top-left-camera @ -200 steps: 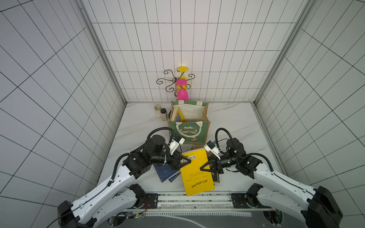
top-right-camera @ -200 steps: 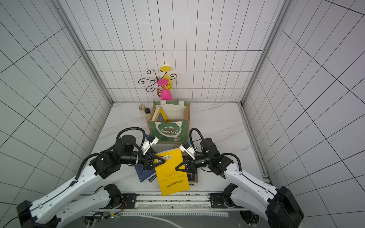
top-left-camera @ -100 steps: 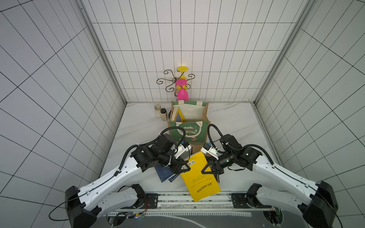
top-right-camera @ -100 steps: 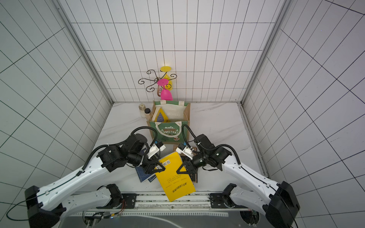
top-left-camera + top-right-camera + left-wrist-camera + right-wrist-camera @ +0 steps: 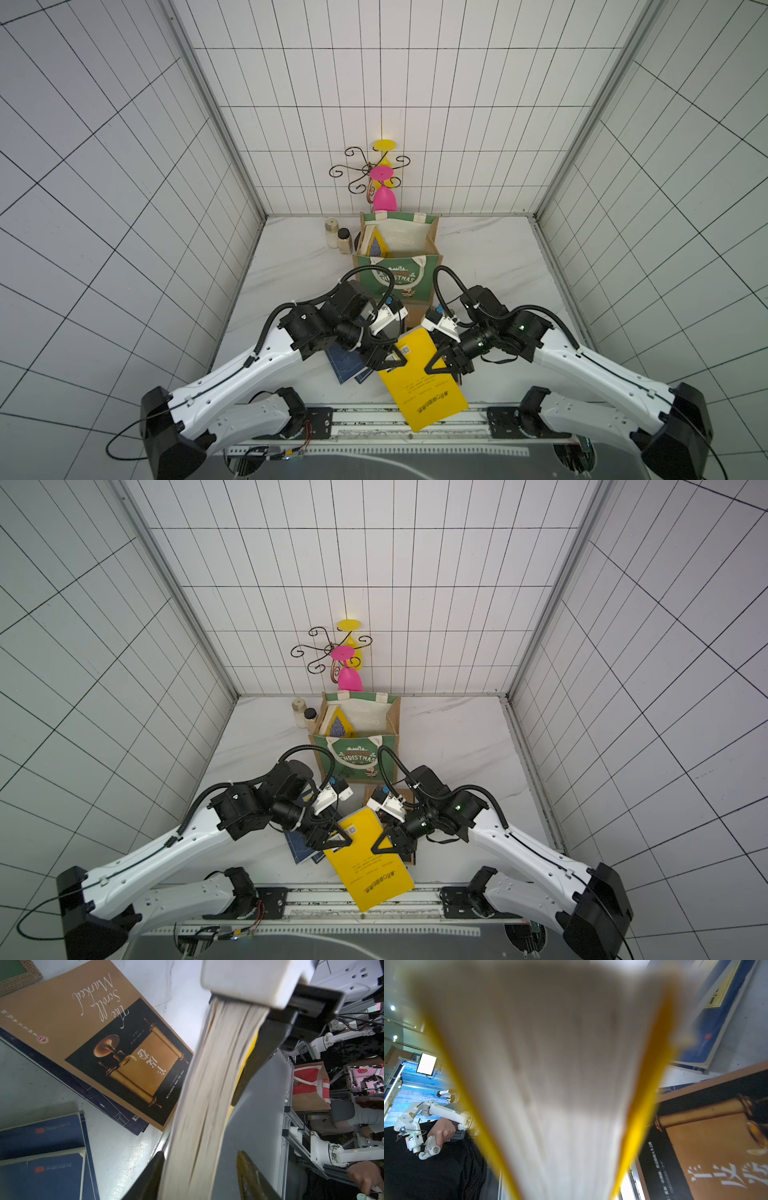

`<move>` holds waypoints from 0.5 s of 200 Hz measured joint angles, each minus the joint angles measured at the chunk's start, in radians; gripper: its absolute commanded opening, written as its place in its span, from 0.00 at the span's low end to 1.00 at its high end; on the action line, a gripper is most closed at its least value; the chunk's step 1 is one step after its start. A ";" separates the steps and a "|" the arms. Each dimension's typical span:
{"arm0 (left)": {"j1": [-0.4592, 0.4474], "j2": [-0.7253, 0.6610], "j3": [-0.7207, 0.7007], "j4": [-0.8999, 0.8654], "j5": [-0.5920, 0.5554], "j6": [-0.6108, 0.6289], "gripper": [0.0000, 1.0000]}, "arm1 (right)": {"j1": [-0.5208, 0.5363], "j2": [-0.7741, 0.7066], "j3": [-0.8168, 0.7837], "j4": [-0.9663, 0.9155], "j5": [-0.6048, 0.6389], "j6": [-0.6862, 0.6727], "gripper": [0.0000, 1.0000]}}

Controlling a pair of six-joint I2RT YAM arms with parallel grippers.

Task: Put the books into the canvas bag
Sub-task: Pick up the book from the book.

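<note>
Bench (image 5: 490,266) is carrying everything but the yellow book. The canvas bag (image 5: 397,274) is standing upright at the back with its mouth gaping open. It is already holding a few books (image 5: 374,245), which are leaning against one side wall, so the rest of the inside is staying free for more.

The yellow book (image 5: 424,386) is hanging tilted above the bench's front edge, well short of the bag. Right claw (image 5: 440,365) is pinching its page edge tight. Left claw (image 5: 388,359) is straddling the opposite edge, spread, with a gap showing beside one finger in the left wrist view. It is probably steadying or re-gripping the book so it goes in upright.

Navy books (image 5: 347,365) and a tan scroll-cover book (image 5: 116,1049) are lying flat underneath, waiting their turn. Two small jars (image 5: 338,237) are sitting just beside the bag, not in the way.
</note>
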 measured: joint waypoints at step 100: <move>-0.002 0.047 0.023 0.058 0.010 0.028 0.33 | 0.028 0.008 0.000 -0.013 0.002 -0.011 0.00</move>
